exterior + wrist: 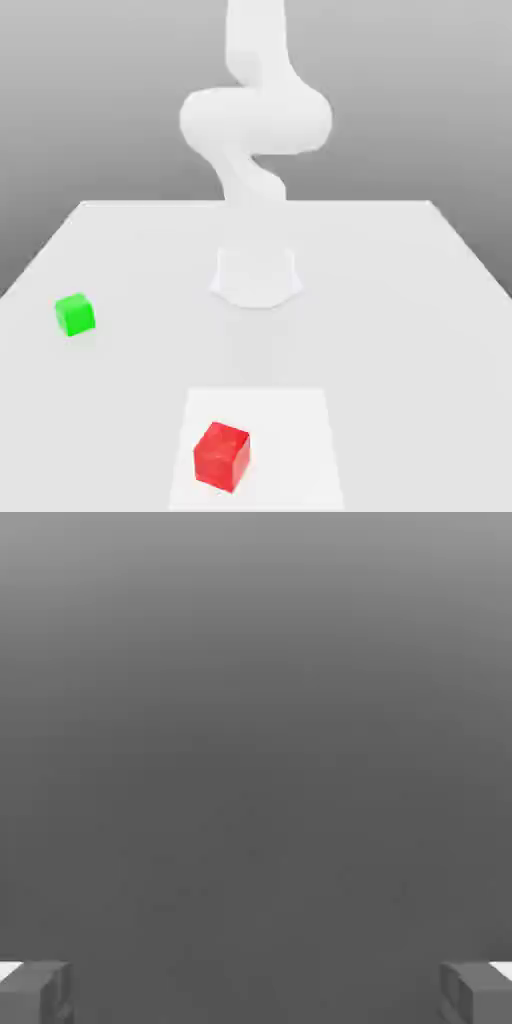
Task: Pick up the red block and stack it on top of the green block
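Observation:
The red block (221, 455) lies near the table's front edge on a lighter square patch (300, 440), a little to the exterior view's left of centre. The green block (75, 314) rests on the table farther back, toward the exterior view's left. The white arm (255, 120) rises from its base (256, 277) at the table's middle and leaves the frame at the top. In the hand view my gripper (256, 992) stands open, its two grey fingertips (35, 992) far apart with nothing between them, facing a plain grey background.
A white table (400, 300) carries both blocks. The arm's round base stands between the blocks and the table's far edge (256, 203).

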